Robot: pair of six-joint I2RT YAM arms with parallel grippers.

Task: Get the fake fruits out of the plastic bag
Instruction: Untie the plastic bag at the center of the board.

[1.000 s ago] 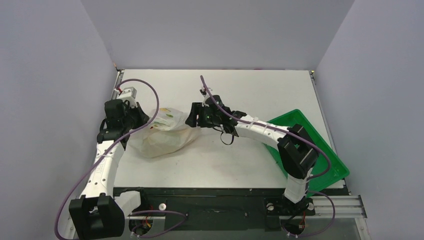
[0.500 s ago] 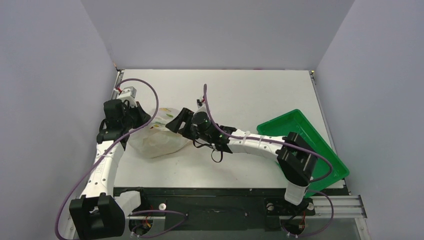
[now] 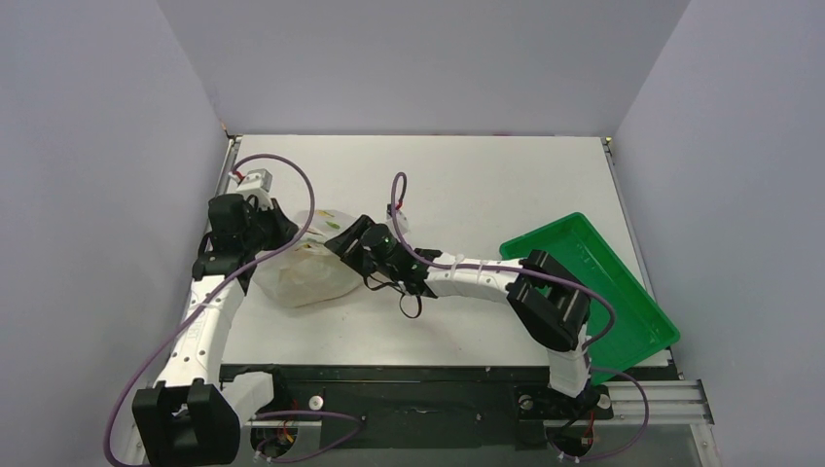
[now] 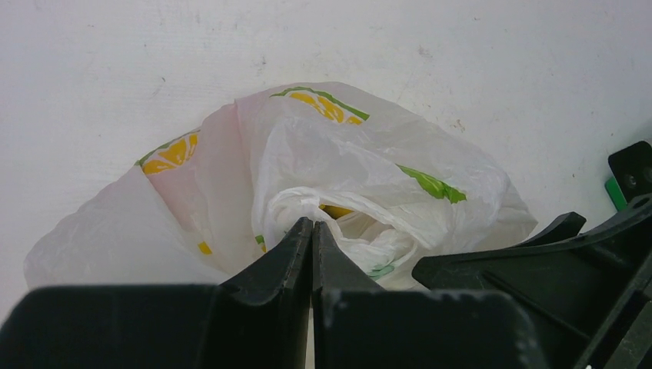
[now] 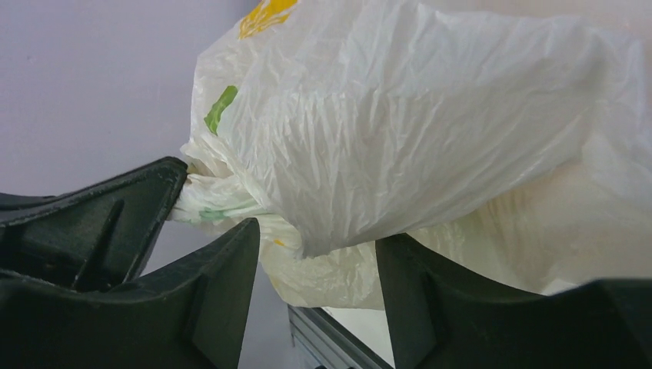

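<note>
The plastic bag (image 3: pixel 307 268) is thin white plastic with orange and green prints, lying at the table's left. My left gripper (image 3: pixel 274 241) is shut on a gathered fold of the bag (image 4: pixel 338 177) near its mouth. A bit of yellow fruit (image 4: pixel 336 211) shows inside the opening; the other fruits are hidden. My right gripper (image 3: pixel 342 248) is open at the bag's right side, and a hanging fold of the bag (image 5: pixel 400 146) sits between its fingers (image 5: pixel 223 292). Whether it touches the fingers I cannot tell.
A green rectangular tray (image 3: pixel 623 292) lies tilted at the table's right, partly under the right arm's base. Purple cables loop over both arms. The grey wall stands close behind the bag on the left. The table's metal rail (image 5: pixel 338 342) shows below the bag.
My right gripper has moved left and toward the near side, from beside the bag's right end to against the bag. The left gripper has stayed shut on the bag.
</note>
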